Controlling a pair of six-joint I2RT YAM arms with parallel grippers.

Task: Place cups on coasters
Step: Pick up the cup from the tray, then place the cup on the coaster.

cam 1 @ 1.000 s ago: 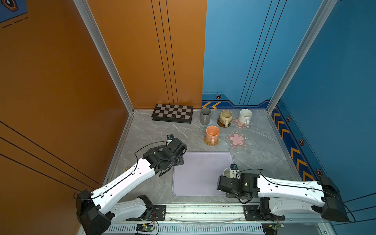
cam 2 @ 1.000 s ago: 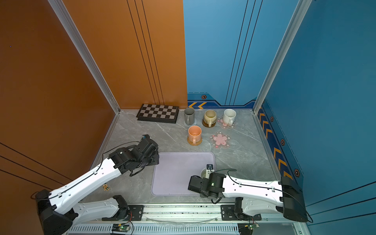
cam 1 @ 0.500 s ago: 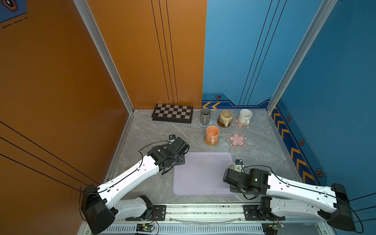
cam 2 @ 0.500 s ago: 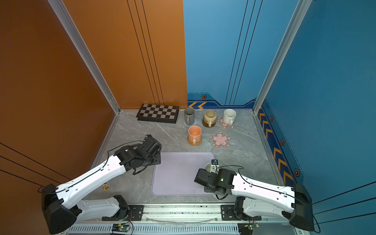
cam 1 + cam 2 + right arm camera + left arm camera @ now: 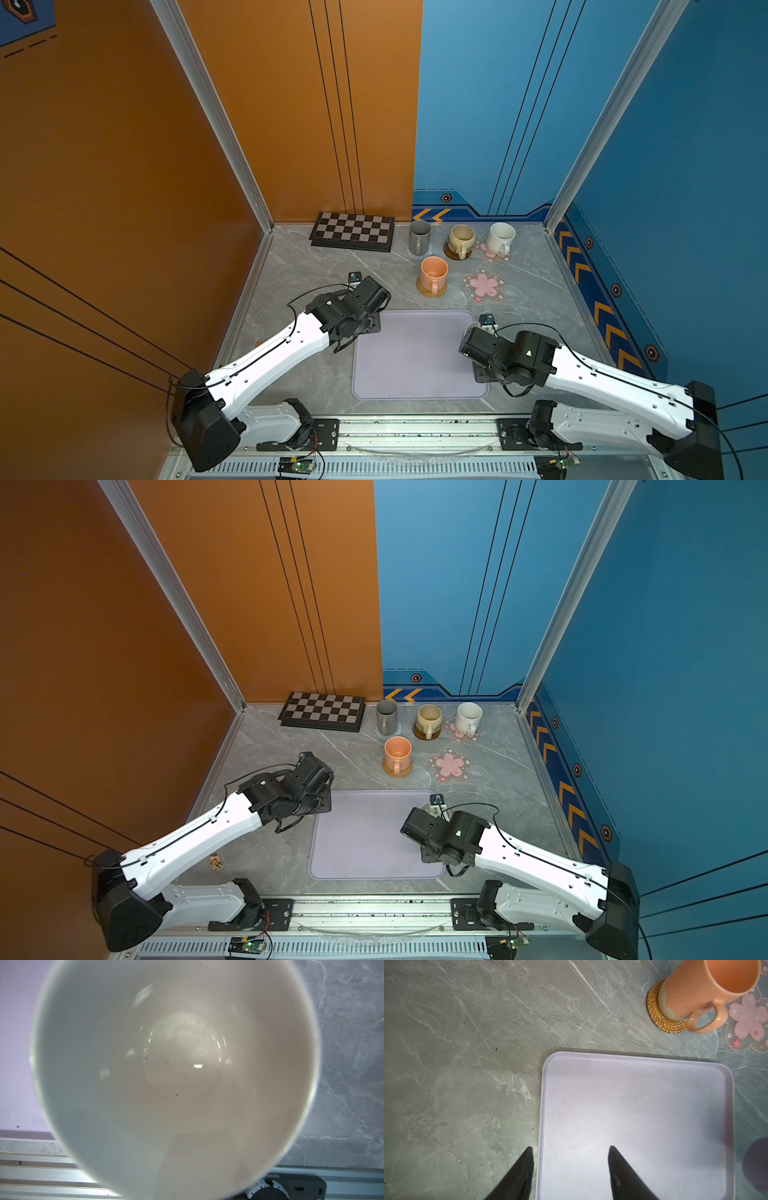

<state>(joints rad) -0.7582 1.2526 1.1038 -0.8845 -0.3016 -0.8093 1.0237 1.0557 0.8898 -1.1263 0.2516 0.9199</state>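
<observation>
In front of the tray (image 5: 415, 374), a metal rail (image 5: 415, 428) carries both arm bases. The tray lies flat on the grey marbled surface (image 5: 291, 270). Over the tray's far left corner hangs the left tool (image 5: 571, 1147), jaws about half apart and holding nothing, with one finger above the tray and the other above bare surface. At the tray's right edge, near its far corner, the right tool (image 5: 476, 337) is closed on the lavender mug (image 5: 176, 1064), whose white inside fills the right wrist view. That mug is lifted. Just beyond the tray's far edge stands the orange mug (image 5: 433, 272) on the rattan coaster (image 5: 432, 291), and further toward the tray's right side lies a bare flower coaster (image 5: 483, 284). Farther beyond the tray is a row: the chequered board (image 5: 352, 237), the grey mug (image 5: 419, 237) on the blue coaster (image 5: 427, 252), the beige mug (image 5: 460, 239) on the brown disc (image 5: 457, 255), and the white mug (image 5: 500, 237) on a second flower coaster (image 5: 490, 257). Behind the row, an orange wall (image 5: 291, 104) rises past the tray's left half and a blue wall (image 5: 478, 104) past its right.
</observation>
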